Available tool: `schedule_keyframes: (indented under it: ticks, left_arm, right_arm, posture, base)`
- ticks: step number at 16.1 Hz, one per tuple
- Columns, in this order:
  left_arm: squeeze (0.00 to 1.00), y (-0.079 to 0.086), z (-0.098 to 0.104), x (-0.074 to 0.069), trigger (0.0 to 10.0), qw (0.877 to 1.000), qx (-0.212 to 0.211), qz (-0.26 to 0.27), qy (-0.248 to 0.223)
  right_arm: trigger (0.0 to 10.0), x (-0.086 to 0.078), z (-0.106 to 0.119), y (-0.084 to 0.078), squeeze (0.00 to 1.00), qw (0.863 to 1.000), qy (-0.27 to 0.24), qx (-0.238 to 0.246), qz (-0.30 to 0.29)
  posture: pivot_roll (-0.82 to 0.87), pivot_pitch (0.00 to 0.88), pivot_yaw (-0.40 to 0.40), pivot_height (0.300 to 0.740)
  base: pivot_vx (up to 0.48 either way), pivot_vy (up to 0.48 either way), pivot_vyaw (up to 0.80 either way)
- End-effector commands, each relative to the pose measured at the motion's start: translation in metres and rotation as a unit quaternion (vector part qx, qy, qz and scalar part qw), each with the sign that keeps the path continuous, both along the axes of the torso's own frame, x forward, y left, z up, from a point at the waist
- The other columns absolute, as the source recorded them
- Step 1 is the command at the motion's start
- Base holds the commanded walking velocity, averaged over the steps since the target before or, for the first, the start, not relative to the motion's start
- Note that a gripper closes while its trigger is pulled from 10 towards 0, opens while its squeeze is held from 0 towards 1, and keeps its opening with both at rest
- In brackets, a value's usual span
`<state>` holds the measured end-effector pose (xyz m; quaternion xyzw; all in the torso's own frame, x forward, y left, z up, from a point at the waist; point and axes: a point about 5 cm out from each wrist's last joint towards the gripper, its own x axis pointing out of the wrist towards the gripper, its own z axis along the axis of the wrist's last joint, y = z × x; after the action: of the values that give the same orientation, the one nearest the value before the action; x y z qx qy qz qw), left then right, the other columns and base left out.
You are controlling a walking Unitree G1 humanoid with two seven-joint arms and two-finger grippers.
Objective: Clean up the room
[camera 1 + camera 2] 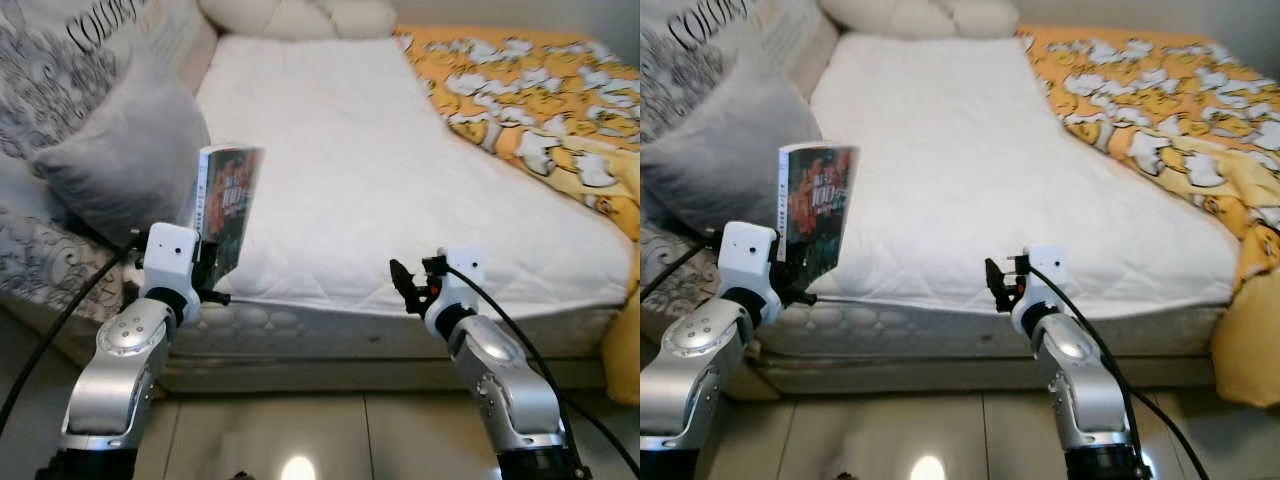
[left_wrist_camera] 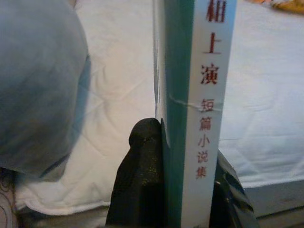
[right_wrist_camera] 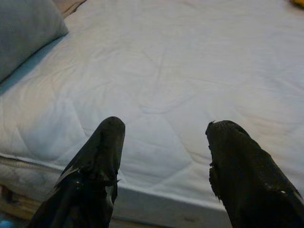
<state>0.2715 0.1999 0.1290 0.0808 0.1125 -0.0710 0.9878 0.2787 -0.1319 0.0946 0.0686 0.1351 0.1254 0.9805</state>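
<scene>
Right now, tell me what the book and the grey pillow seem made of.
Book: paper with a glossy printed cover, judging by sheen and creased spine; left gripper clamps it upright. Grey pillow: soft matte fabric, possibly velvety; its surface looks smooth and puffy.

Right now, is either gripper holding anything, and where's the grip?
Left gripper clamps the book upright at its lower end, by the spine. Right gripper is open, empty.

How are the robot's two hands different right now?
The left hand is shut on a book, held upright near the grey pillow; the right hand is open and holds nothing. The left hand sits at the bed's left corner; the right hand sits further right along the near edge. Both have black fingers and point at the white mattress.
</scene>
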Motion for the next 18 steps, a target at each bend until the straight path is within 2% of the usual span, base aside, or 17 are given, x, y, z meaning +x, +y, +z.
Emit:
schedule_keyframes:
  ticks: [1,5,10,18]
  left_arm:
    - [0.00,-0.003,0.011,0.003,10.0,1.000,-0.002,-0.011,-0.023]
    - [0.00,-0.002,0.011,0.003,10.0,1.000,-0.001,-0.009,-0.023]
    - [0.00,0.002,0.010,0.003,10.0,1.000,0.004,-0.007,-0.018]
    - [0.00,0.002,0.009,0.002,10.0,1.000,0.008,-0.013,-0.014]
  right_arm:
    - [10.0,-0.001,0.001,0.004,0.00,1.000,0.002,-0.001,0.014]
    - [10.0,-0.001,0.001,0.004,0.00,1.000,0.002,-0.002,0.019]
    - [10.0,-0.003,0.002,0.012,0.00,0.998,-0.004,-0.022,0.061]
    - [10.0,-0.006,0.000,0.014,0.00,0.997,-0.004,-0.024,0.078]
  posture:
    - [-0.08,0.000,-0.026,0.740]
    - [-0.08,0.000,-0.024,0.740]
    - [-0.08,0.000,-0.022,0.740]
    - [-0.08,0.000,-0.021,0.740]
  base:
    - [0.345,0.000,0.00]
    - [0.345,0.000,0.00]
    - [0.345,0.000,0.00]
    - [0.345,0.000,0.00]
